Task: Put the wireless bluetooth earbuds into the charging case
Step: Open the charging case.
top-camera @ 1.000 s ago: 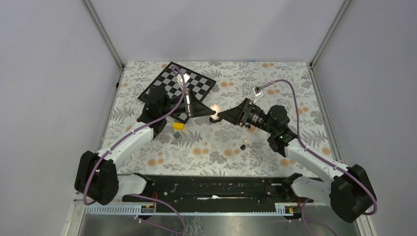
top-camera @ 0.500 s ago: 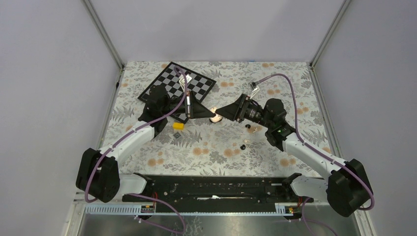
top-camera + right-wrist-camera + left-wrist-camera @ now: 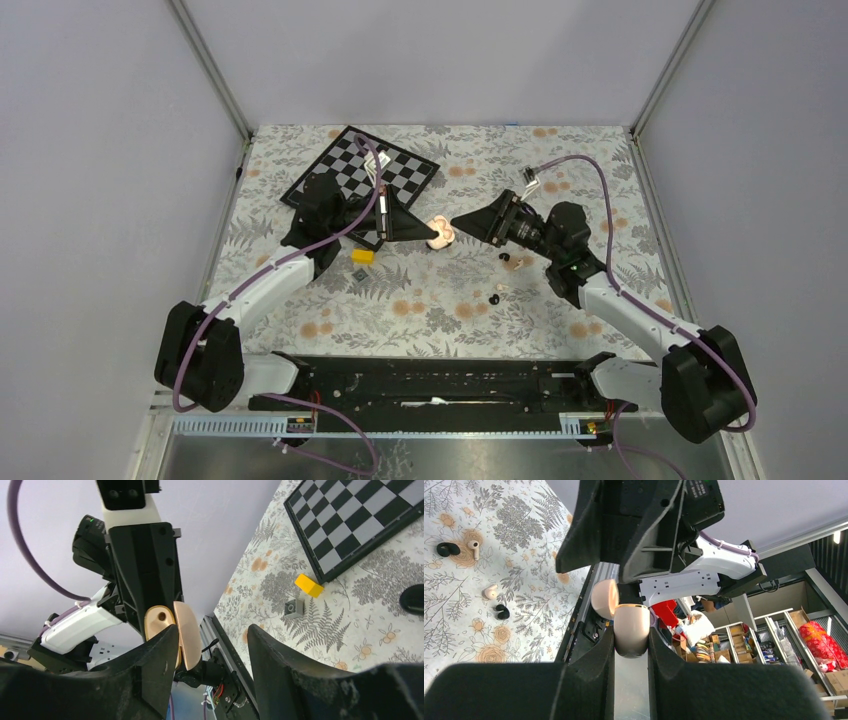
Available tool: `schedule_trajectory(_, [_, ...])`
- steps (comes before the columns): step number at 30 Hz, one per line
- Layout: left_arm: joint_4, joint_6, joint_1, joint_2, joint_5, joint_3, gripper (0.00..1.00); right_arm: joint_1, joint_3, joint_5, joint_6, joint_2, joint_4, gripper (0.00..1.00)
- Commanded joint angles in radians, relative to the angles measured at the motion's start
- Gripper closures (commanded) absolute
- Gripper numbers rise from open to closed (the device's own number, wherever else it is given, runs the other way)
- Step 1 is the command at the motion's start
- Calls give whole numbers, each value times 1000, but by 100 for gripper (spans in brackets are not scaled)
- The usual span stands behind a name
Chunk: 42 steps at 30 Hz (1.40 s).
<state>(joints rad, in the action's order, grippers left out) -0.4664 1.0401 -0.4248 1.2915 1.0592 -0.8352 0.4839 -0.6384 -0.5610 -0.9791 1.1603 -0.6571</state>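
My left gripper (image 3: 631, 647) is shut on the pale pink charging case (image 3: 631, 630) and holds it above the table, its lid (image 3: 604, 597) swung open. The top view shows the case (image 3: 438, 235) between the two gripper tips. My right gripper (image 3: 212, 652) is open, facing the case (image 3: 159, 620). The lid (image 3: 186, 635) lies just inside its left finger (image 3: 150, 665) and well clear of the other finger. The earbuds lie on the floral cloth: two beige ones (image 3: 490, 592) (image 3: 474, 546) and two black ones (image 3: 502, 612). From above they show under the right wrist (image 3: 513, 262).
A chessboard (image 3: 362, 175) lies at the back left, partly under the left arm. A small yellow block (image 3: 362, 256) and a grey brick (image 3: 294, 608) sit near it. One of the black earbuds (image 3: 494, 298) lies nearer the front. Metal frame posts stand at the back corners.
My right gripper has swung toward the far side and drawn back a little from the case, and its jaws have narrowed slightly. The left arm has held still with the case.
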Motion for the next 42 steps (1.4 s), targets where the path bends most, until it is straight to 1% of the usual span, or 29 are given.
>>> schedule_trajectory(1, [-64,-8,1,-14,36,-32,100,-10,17,-42,-41,5,-77,41])
schedule_trajectory(5, [-71,-4,1,-13,32,-34,100,-10,16,-60,-47,0,-93,40])
schedule_trajectory(10, [-76,-2,1,-12,37,-32,100,-10,32,-97,-100,8,-195,36])
schedule_trajectory(14, [-78,-3,1,-15,51,-32,100,-10,42,-131,-148,43,-285,37])
schedule_trajectory(20, [-97,-7,1,-21,77,-30,100,-10,31,-193,-166,84,-323,38])
schedule_trajectory(23, [-117,-8,1,-19,108,-30,100,-12,36,-209,-206,104,-379,43])
schedule_trajectory(26, [-124,-13,1,-8,129,-33,100,-16,53,-236,-277,131,-503,50])
schedule_trajectory(30, [-127,-14,1,18,147,-42,100,-16,59,-292,-349,174,-610,52])
schedule_trajectory(33, [-133,-12,1,27,152,-45,100,-16,56,-324,-363,186,-626,55])
schedule_trajectory(36, [-132,-14,1,29,153,-49,100,-16,54,-342,-362,182,-623,59])
schedule_trajectory(38, [-128,-14,1,33,154,-55,100,-16,52,-347,-352,180,-609,64])
schedule_trajectory(42, [-109,-26,1,35,158,-67,100,-16,49,-358,-326,171,-570,67])
